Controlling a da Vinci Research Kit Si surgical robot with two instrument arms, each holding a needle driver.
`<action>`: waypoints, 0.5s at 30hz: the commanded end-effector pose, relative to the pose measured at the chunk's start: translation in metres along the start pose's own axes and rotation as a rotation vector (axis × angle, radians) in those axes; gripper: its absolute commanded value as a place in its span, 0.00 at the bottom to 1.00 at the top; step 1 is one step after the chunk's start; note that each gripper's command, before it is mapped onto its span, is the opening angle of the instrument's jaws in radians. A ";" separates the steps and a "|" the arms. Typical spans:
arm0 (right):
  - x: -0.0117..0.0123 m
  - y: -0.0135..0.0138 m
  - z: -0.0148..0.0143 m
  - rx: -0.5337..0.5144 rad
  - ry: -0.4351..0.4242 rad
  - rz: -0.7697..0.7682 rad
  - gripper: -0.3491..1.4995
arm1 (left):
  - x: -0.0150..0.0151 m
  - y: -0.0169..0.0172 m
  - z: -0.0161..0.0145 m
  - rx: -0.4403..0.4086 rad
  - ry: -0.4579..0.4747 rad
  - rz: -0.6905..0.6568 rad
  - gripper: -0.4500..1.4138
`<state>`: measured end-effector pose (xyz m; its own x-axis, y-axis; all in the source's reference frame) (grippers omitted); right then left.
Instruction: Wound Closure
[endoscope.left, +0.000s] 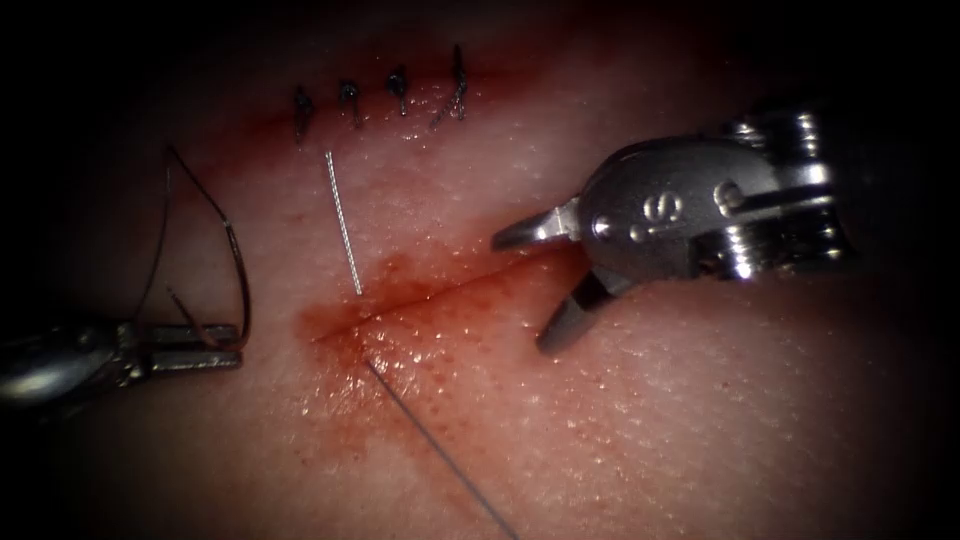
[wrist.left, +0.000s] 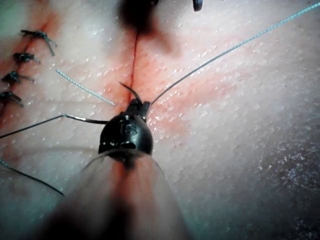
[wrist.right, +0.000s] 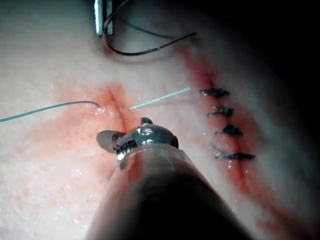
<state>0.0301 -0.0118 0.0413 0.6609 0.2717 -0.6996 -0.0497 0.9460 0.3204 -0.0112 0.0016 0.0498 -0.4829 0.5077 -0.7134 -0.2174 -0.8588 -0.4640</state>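
My left tool (endoscope.left: 230, 347) lies to the left of the cut (endoscope.left: 440, 290), jaws shut on the dark curved needle (endoscope.left: 240, 270) about a third of the way back from its tip. The needle is out of the tissue (endoscope.left: 650, 420), its arc rising above the jaws. In the left wrist view the same jaws (wrist.left: 139, 106) clamp the needle (wrist.left: 87, 120). The thread (endoscope.left: 345, 230) enters one lip of the cut, comes out of the other and trails off. My right tool (endoscope.left: 535, 285) hovers over the cut's right part, open and holding nothing; in its own view (wrist.right: 125, 131) the jaws are spread over the cut.
Several finished dark stitches (endoscope.left: 400, 95) close a separate cut beyond the open one, also in the right wrist view (wrist.right: 225, 130). Red fluid (endoscope.left: 340, 335) stains the tissue around the cut's left end. A dark thread loop (endoscope.left: 155, 240) hangs from the needle's tail above the left tool.
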 end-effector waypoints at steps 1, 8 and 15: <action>-0.0007 0.0012 0.0032 0.001 0.091 0.356 0.78 | -0.0003 0.0003 0.0008 -0.002 0.000 -0.001 0.00; -0.0043 0.0033 0.0108 0.037 0.177 0.706 0.84 | -0.0003 0.0004 0.0008 -0.002 0.000 -0.001 0.00; -0.0063 0.0049 0.0143 0.015 0.273 0.889 0.75 | -0.0004 0.0004 0.0008 -0.001 0.000 -0.001 0.00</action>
<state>0.0355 -0.0111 0.0560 0.1809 0.9325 -0.3124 -0.4482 0.3610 0.8178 -0.0112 0.0015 0.0498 -0.4828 0.5077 -0.7136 -0.2180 -0.8588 -0.4636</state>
